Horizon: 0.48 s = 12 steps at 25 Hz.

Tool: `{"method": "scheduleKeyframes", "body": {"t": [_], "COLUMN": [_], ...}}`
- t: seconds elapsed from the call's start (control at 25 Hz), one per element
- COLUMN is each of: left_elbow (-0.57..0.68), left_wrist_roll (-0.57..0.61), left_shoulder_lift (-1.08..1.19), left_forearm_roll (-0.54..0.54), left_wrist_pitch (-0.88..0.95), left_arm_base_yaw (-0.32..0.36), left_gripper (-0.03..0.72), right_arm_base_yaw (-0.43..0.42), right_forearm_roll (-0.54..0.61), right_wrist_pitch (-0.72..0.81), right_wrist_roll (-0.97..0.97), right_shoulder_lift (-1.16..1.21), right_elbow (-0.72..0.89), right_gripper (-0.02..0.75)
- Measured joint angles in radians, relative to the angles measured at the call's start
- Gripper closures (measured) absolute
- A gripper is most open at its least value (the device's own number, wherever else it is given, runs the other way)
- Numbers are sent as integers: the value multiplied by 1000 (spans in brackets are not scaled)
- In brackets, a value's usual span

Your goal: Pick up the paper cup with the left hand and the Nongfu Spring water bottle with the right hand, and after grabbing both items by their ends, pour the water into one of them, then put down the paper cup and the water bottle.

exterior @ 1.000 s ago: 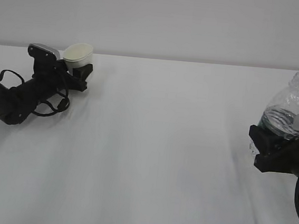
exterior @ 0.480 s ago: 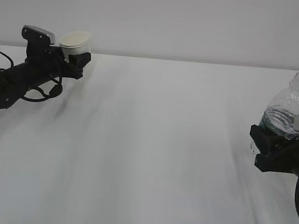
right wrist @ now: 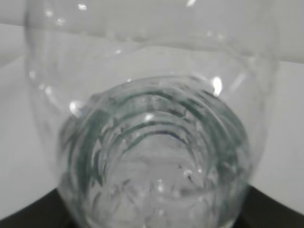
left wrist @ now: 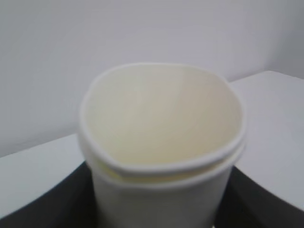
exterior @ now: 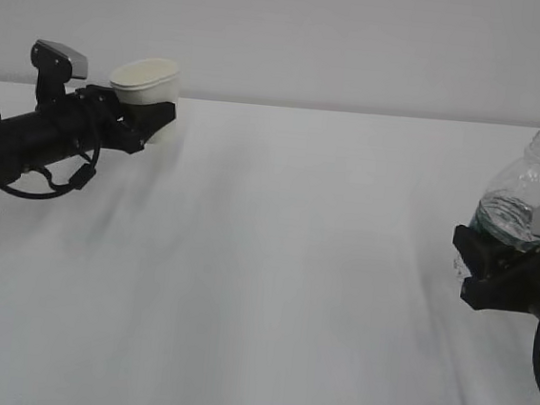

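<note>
1. Mostly, the exterior view shows a plain white table (exterior: pixel 271 289) filling the lower three quarters of the frame, with a bare pale grey wall (exterior: pixel 343 37) behind it.
2. At the upper left, the left hand (exterior: pixel 147 119), a black two-fingered claw on a black arm, is clamped on the lower part of the paper cup (exterior: pixel 146 95).
3. This cream-white cup is held above the table, close to the back edge. Its long axis is near vertical, with a slight lean, and its open mouth points up.
4. From the left wrist view, the paper cup (left wrist: pixel 164 156) fills the frame, its rolled rim squeezed a little out of round.
5. At the right edge of the exterior view, the right hand (exterior: pixel 493 267) is clamped around the lower body of the Nongfu Spring water bottle (exterior: pixel 524 198).
6. That clear, capless bottle stands nearly upright, neck pointing up and leaning slightly right.
7. Through the bottle's wall, the right wrist view shows the water (right wrist: pixel 156 185) low in the ribbed body.
</note>
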Motion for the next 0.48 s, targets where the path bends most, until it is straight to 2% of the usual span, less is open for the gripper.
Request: {"method": "scheduleKeyframes", "body": {"t": [0.24, 0.48], "left_elbow": [22, 22], "left_wrist_roll": [-120, -192], "left_shoulder_lift": [-15, -17], "left_forearm_roll": [240, 389], "left_wrist_pitch": [-41, -44], "left_arm_base_yaw": [-10, -70], "left_gripper": [242, 244], "right_arm_base_yaw": [0, 0], "right_forearm_roll": [0, -9], "right_wrist_pitch": [0, 0], "right_wrist_roll": [0, 2], "right_shoulder_lift": [0, 0], "right_elbow": [0, 0], "right_gripper": [336, 337]}}
